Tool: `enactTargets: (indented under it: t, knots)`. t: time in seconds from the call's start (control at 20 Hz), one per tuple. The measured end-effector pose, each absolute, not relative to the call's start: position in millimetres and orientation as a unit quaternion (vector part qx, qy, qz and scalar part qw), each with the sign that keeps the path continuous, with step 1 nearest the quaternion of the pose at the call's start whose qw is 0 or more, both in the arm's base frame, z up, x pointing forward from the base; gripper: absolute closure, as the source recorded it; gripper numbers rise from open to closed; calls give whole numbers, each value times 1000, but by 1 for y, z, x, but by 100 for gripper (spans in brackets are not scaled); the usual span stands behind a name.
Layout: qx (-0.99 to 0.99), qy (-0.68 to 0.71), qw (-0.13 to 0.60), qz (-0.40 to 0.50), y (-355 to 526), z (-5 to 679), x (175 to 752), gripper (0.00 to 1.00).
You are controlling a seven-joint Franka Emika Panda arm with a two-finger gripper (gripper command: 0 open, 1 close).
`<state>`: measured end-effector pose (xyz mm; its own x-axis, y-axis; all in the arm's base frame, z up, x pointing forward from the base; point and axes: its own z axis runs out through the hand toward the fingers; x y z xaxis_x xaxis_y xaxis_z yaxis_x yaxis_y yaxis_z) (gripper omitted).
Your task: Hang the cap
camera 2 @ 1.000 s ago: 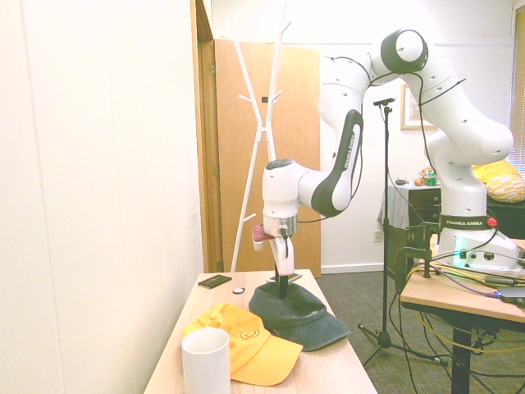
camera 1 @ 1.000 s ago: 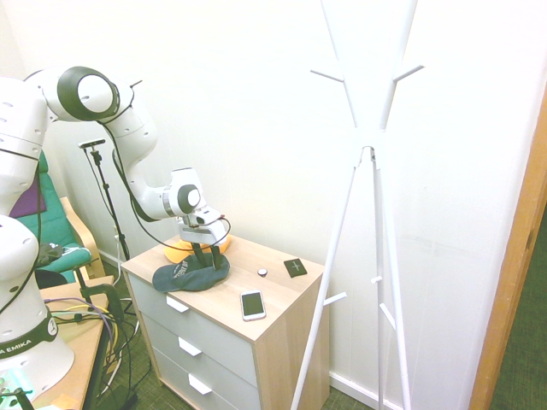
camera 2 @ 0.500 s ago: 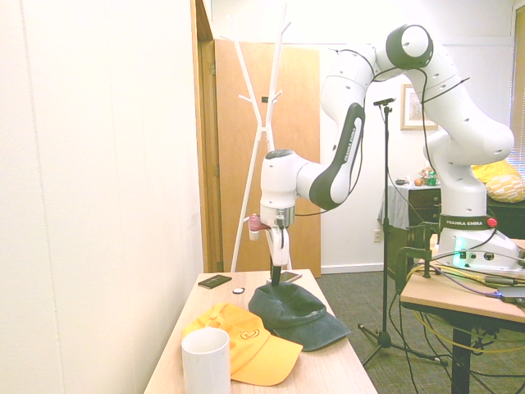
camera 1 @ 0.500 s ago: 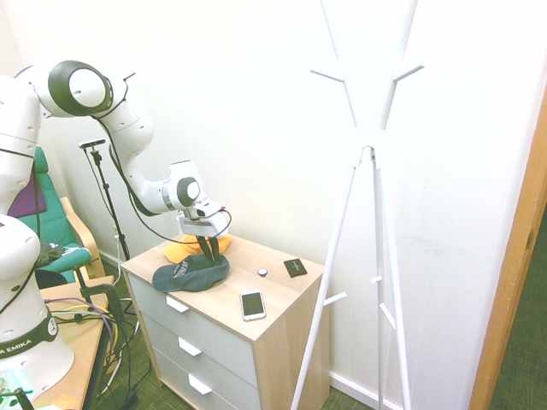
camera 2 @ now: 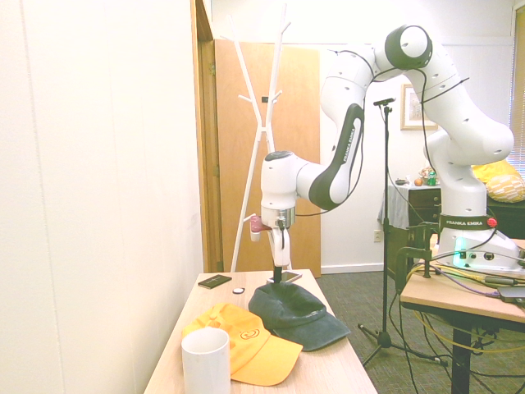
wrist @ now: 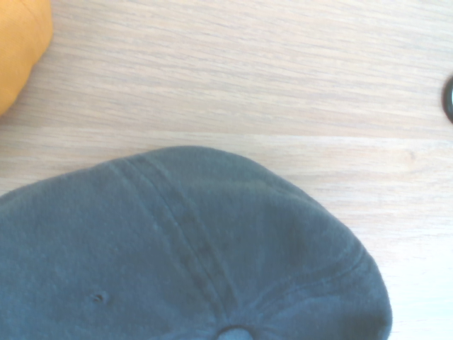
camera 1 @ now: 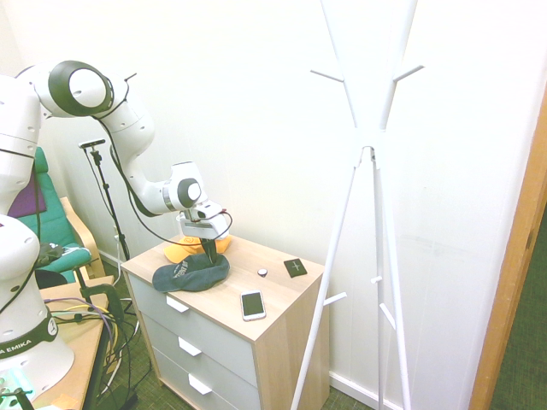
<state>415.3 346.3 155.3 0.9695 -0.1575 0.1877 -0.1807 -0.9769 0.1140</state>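
Evidently, the dark cap (camera 1: pixel 197 274) lay unhung on the dresser (camera 1: pixel 286 298). The gripper (camera 1: pixel 212 260) was pressed together; lifting and hanging remained.

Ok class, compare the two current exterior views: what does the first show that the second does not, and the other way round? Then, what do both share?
Only the first: the green chair and the drawer handles.

Only the second: the white mug and the framed picture.

Both: the dark cap on the chest top, the orange cap, the coat rack and the end effector.
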Motion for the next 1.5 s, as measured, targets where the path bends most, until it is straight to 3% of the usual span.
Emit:
enactTargets:
  t: [0.05,1.5]
  knots:
    - [990,-89,66,87,345,155,416,0]
    - [987,-114,95,59,329,140,414,0]
